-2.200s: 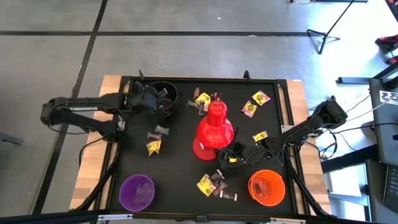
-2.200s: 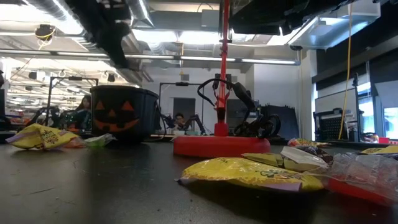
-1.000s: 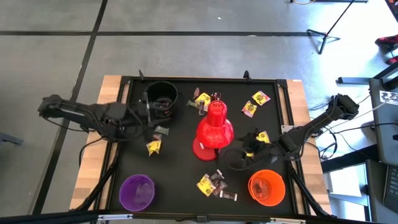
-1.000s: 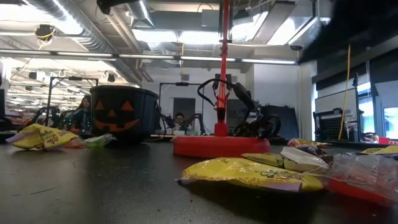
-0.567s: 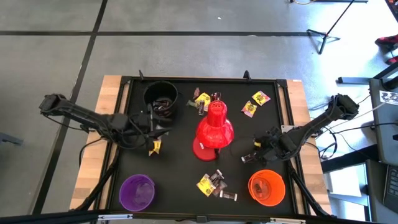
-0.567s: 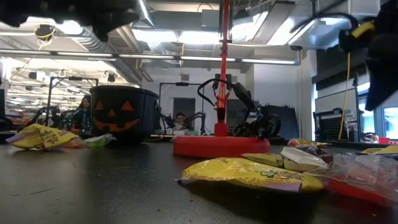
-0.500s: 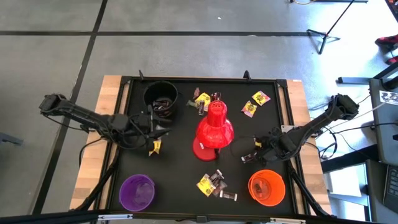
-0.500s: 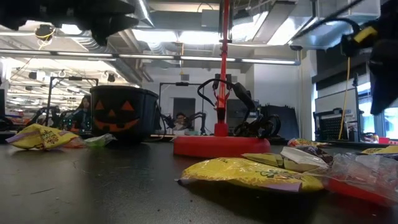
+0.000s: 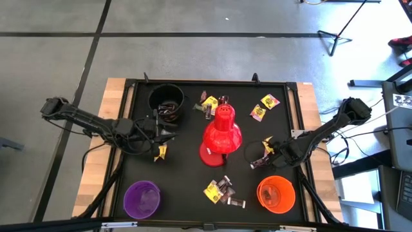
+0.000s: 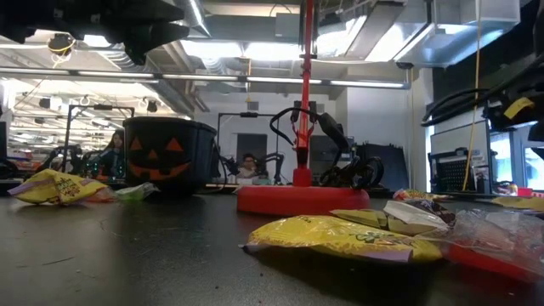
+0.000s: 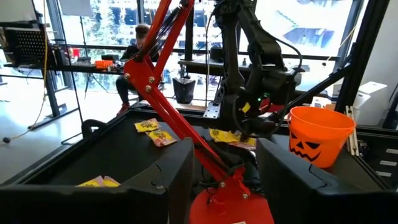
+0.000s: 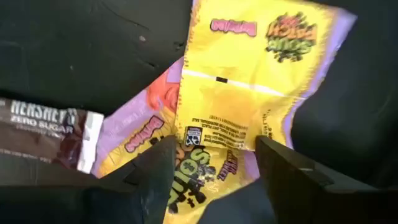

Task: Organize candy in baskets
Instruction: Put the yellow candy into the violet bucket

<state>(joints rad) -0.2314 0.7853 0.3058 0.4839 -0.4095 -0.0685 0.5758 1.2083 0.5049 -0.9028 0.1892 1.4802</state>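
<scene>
While the right gripper point(image 9: 262, 153) hangs open over yellow candy packets on the counter point(image 9: 187, 187), the left gripper point(image 9: 162, 131), fingers apart, hovers near the black bucket point(image 9: 165, 99).

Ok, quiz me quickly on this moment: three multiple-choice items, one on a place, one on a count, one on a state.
1. The black bucket sits at the table's: A far left, B near right, C centre.
2. Buckets on the table: A two, B three, C four.
3. The left gripper is: A open, B shut on a lamp, C out of view.

Answers: 1 A, the high view shows it far left. 2 B, black, purple bucket and orange bucket. 3 A, the left wrist view shows a gap between its fingers.
</scene>
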